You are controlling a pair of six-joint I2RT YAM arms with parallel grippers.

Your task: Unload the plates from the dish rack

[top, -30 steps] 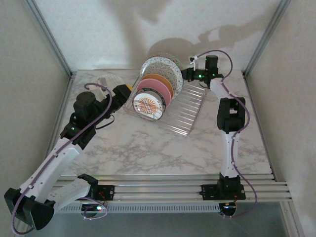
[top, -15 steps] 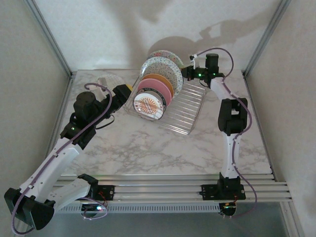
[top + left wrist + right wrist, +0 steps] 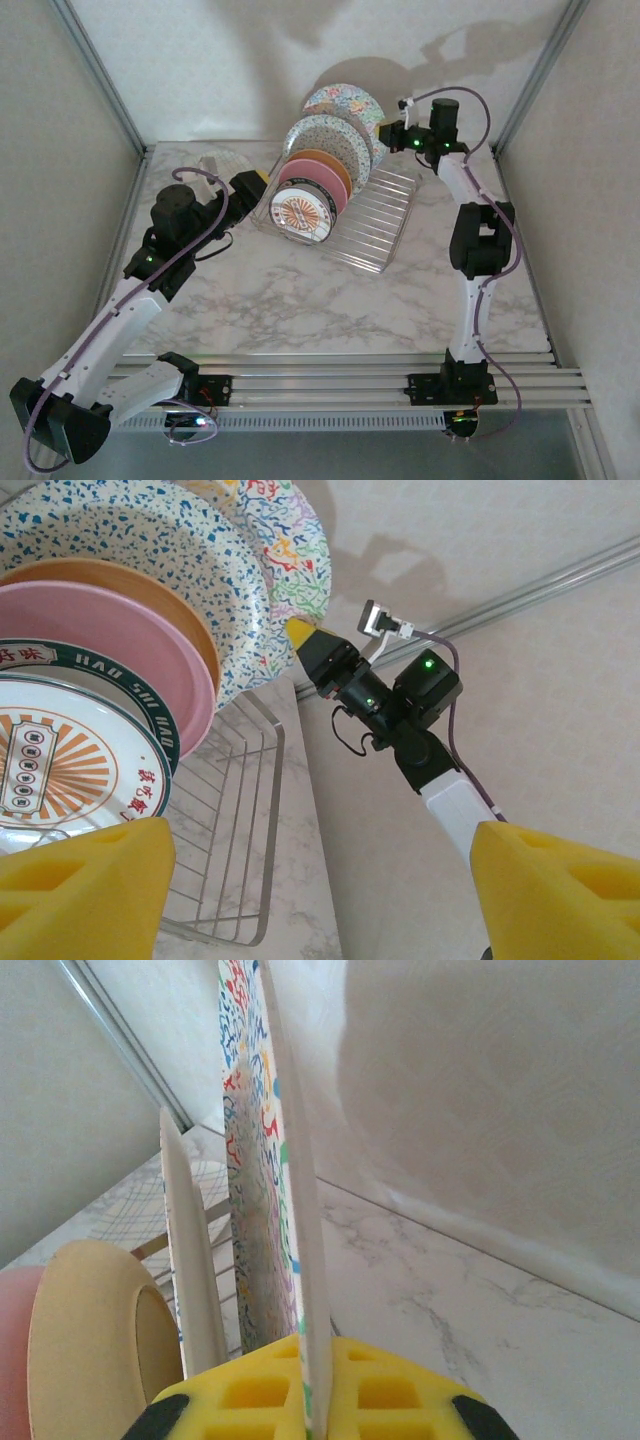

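Dish rack [image 3: 240, 810] holds, on edge: sunburst plate [image 3: 60, 770], pink plate [image 3: 100, 630], orange plate [image 3: 120, 580], speckled plate [image 3: 150, 540]. Behind them, right gripper [image 3: 305, 640] jaws clamp the mosaic plate [image 3: 285, 540] rim. Left gripper [image 3: 320, 880] jaws stand apart.

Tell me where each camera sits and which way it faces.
Top external: above and behind the arm bases, facing down on the marble table, dish rack, left gripper and right gripper.
Left wrist: beside the rack, facing across the sunburst plate toward the right gripper; own yellow fingers at bottom corners.
Right wrist: facing along the mosaic plate edge-on; own yellow pads clamp its rim.
Shared: both wrist views show the mosaic plate and white speckled plate.
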